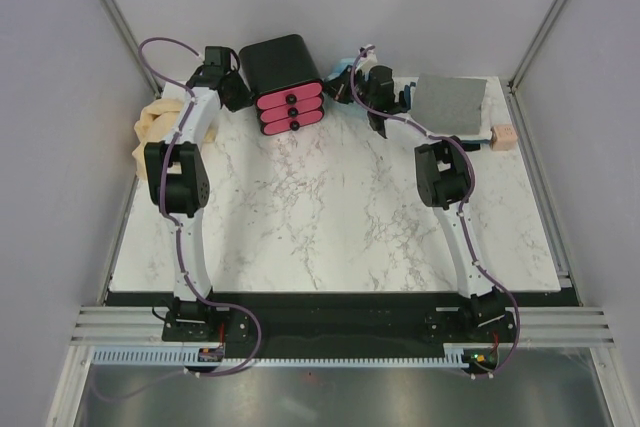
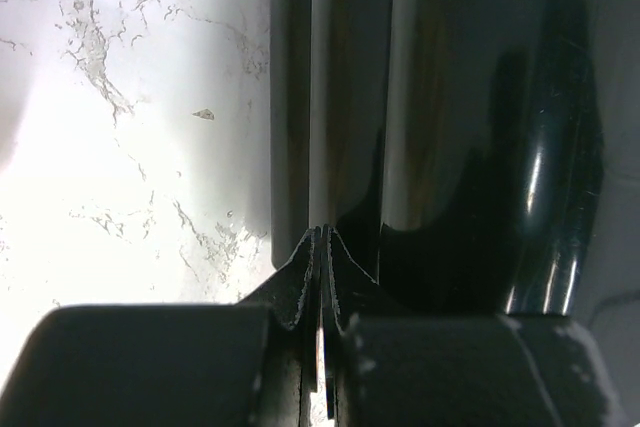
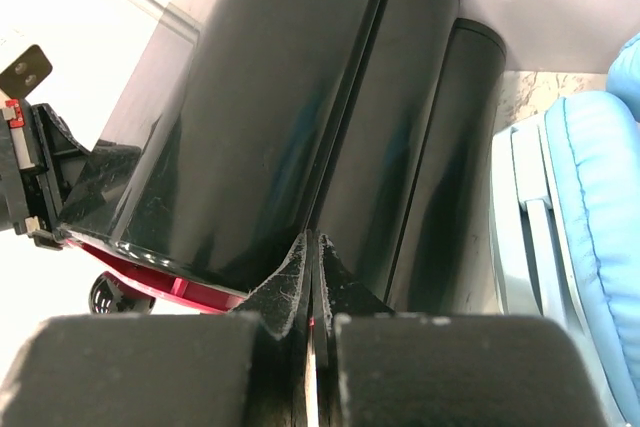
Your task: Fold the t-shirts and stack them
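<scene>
A pale yellow-cream t-shirt point(image 1: 152, 127) lies bunched at the table's left edge, beside my left arm. At the back right a grey t-shirt point(image 1: 451, 105) lies folded flat. My left gripper point(image 1: 238, 89) is at the left side of the black box point(image 1: 283, 75), shut with nothing between its fingers point(image 2: 322, 235). On the box's right side my right gripper point(image 1: 346, 87) is also shut and empty point(image 3: 317, 239). Both wrist views are filled by the box's glossy black wall point(image 2: 450, 127) point(image 3: 300, 97).
The box's pink-red drawer fronts point(image 1: 290, 114) face the arms. A light blue padded thing point(image 3: 590, 207) sits right of the box at the back point(image 1: 362, 57). A small peach block point(image 1: 503, 137) lies near the grey shirt. The white marble tabletop point(image 1: 320, 217) spans the middle.
</scene>
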Robot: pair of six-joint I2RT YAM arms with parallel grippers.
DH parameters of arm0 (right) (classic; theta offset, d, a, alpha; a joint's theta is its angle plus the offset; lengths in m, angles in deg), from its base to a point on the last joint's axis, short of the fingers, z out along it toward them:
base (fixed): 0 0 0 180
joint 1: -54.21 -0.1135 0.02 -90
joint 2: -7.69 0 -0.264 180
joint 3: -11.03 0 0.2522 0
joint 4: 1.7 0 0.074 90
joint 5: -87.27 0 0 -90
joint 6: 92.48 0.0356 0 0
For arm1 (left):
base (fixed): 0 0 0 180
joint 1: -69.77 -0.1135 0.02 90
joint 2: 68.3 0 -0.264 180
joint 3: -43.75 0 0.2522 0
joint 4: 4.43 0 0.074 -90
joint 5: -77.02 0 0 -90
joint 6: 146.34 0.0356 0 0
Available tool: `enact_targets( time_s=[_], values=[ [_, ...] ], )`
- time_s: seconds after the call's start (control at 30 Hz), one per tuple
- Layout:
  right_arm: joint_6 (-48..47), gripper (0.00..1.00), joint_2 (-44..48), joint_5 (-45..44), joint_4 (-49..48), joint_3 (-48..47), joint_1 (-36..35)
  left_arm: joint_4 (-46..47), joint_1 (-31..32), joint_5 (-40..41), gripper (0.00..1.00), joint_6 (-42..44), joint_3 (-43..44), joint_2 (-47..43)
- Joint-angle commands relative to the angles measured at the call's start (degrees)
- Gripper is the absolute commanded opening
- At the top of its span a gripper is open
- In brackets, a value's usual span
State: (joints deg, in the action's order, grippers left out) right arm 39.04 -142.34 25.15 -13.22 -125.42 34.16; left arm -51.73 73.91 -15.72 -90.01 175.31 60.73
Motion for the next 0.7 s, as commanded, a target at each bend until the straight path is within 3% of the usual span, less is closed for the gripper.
enact_targets(
  time_s=[0.0, 0.37, 0.67],
  values=[
    [3.3, 0.0, -1.0, 8.1, -3.7, -5.4, -1.8, 3.2, 2.5, -5.4, 0.02, 0.3, 2.8, 1.6],
    [3.9, 0.0, 0.8, 13.4, -3.1, -0.7, -5.2, 3.0, 8.4, -9.3, 0.02, 1.6, 4.0, 3.8],
    [3.0, 0.0, 5.4, 17.0, -0.5, 0.0, -7.8, 2.5, 12.4, -11.1, 0.02, 1.9, 0.9, -0.1]
  ],
)
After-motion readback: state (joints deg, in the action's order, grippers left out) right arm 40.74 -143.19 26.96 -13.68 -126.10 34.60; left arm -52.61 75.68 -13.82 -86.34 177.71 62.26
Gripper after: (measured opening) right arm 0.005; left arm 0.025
